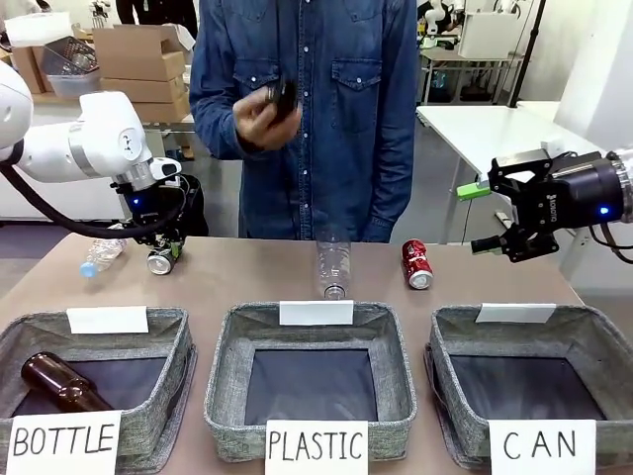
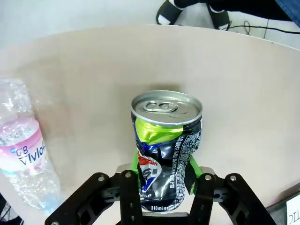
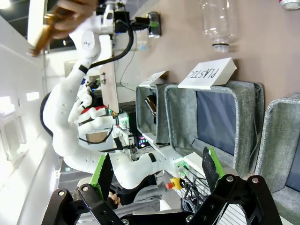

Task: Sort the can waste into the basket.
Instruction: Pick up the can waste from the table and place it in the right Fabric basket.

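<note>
The silver and dark Pepsi-style can (image 1: 161, 260) is at the table's far left, and my left gripper (image 1: 158, 247) is shut on it. In the left wrist view the green pads press both sides of the dented can (image 2: 166, 145) inside my left gripper (image 2: 164, 176), low over the tabletop. The red can (image 1: 416, 264) lies on the table right of centre, behind the grey basket labelled CAN (image 1: 442, 346). My right gripper (image 1: 497, 218) hovers open in the air at the right, holding nothing; its fingers stand apart in the right wrist view (image 3: 157, 171).
A clear plastic bottle (image 1: 333, 265) lies at mid-table and another (image 1: 102, 254) beside my left gripper. The PLASTIC basket (image 1: 223, 376) sits in the middle. The BOTTLE basket (image 1: 173, 366) at left holds a brown bottle (image 1: 59, 381). The person's hand holds a dark bottle (image 1: 280, 97) across the table.
</note>
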Action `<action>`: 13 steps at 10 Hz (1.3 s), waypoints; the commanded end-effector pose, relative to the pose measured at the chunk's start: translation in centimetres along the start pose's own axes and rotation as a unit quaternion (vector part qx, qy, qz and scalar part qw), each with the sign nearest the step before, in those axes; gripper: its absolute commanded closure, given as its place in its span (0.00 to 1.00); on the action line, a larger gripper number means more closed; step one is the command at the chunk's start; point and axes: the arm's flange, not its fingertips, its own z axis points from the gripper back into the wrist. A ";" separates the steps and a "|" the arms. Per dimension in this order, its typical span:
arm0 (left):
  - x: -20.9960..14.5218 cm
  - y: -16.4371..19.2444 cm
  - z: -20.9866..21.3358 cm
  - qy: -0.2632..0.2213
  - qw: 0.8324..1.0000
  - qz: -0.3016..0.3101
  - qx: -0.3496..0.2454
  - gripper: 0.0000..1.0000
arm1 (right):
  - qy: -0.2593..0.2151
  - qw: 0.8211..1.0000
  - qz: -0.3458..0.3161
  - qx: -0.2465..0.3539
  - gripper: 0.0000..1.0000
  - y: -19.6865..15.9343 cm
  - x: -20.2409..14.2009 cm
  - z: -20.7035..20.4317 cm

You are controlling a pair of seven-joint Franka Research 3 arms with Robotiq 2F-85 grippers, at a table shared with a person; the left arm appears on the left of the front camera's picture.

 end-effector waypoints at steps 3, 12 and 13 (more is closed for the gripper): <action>-3.9 3.1 7.2 -0.057 0.997 -0.001 -0.052 1.00 | -0.004 1.000 -0.006 0.013 0.00 0.4 0.1 -0.2; -32.0 18.6 27.4 -0.168 0.957 -0.180 -0.154 1.00 | -0.004 1.000 -0.006 0.013 0.00 0.4 0.1 -0.2; -34.1 20.6 28.0 -0.186 0.952 -0.165 -0.177 1.00 | -0.004 1.000 -0.006 0.013 0.00 0.4 0.1 -0.2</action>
